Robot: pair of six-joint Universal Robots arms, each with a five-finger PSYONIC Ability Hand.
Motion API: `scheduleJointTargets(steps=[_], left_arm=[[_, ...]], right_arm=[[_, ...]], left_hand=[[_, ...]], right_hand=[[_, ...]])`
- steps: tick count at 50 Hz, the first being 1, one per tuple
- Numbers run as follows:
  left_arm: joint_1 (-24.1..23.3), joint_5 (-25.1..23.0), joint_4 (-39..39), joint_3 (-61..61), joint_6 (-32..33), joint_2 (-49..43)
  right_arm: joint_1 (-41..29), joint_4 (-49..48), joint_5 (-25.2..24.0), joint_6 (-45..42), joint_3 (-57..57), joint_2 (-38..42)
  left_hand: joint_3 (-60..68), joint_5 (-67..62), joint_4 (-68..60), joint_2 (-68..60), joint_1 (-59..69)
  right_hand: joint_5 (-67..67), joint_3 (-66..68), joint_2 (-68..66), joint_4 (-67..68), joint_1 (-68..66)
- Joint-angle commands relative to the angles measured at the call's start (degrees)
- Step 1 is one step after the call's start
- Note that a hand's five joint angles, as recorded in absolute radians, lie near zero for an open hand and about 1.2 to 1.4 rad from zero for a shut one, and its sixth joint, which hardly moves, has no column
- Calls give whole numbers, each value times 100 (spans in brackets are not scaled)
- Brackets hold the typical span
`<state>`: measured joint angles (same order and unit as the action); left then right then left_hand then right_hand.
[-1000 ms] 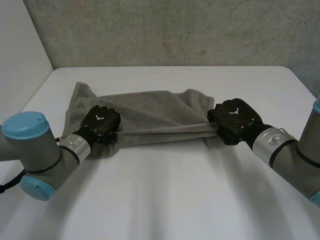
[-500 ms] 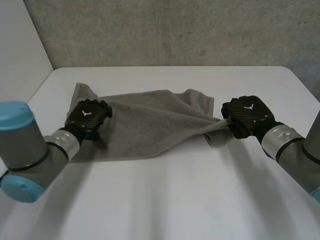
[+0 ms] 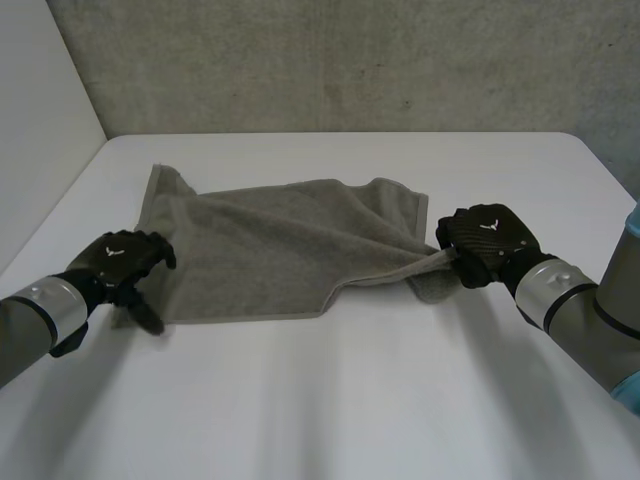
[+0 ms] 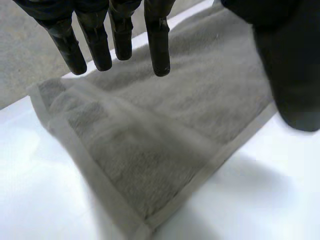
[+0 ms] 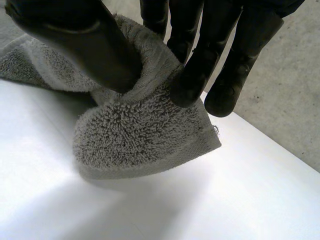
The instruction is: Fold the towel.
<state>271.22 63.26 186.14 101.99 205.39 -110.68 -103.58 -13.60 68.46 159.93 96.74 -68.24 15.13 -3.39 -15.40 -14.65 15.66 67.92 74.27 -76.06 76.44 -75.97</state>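
A rumpled grey terry towel [image 3: 270, 250] lies across the far middle of the white worktop [image 3: 350, 400], one layer partly doubled over. The left hand [image 3: 120, 262] sits by the towel's left end, towards the worktop's left edge, its fingers [image 4: 117, 35] straight and holding nothing. The right hand [image 3: 485, 240] pinches the towel's right corner between thumb and fingers, raising it slightly.

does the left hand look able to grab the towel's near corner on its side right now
Probably yes. The left hand is open, fingers straight, just over the towel's left end, and that corner lies flat on the white table close under it with nothing between.
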Motion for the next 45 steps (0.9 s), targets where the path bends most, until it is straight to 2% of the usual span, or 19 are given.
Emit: scheduleJointTargets(steps=[1,13,45], left_arm=[[230,55,468,22,352,-332],[256,108,740,-39,378,-709],[256,125,740,-250,370,-991]], right_arm=[[-4,-3,1,-23,12,12],[-4,6,18,-58,12,91],[-4,-2,45,-85,21,135]], left_hand=[[-122,-52,148,73,-174],[113,-287,-87,-162,61],[1358,-1533,-1332,-1407,1306]], right_hand=[[208,573,-394,356,-403],[208,573,-394,356,-403],[208,573,-394,356,-403]])
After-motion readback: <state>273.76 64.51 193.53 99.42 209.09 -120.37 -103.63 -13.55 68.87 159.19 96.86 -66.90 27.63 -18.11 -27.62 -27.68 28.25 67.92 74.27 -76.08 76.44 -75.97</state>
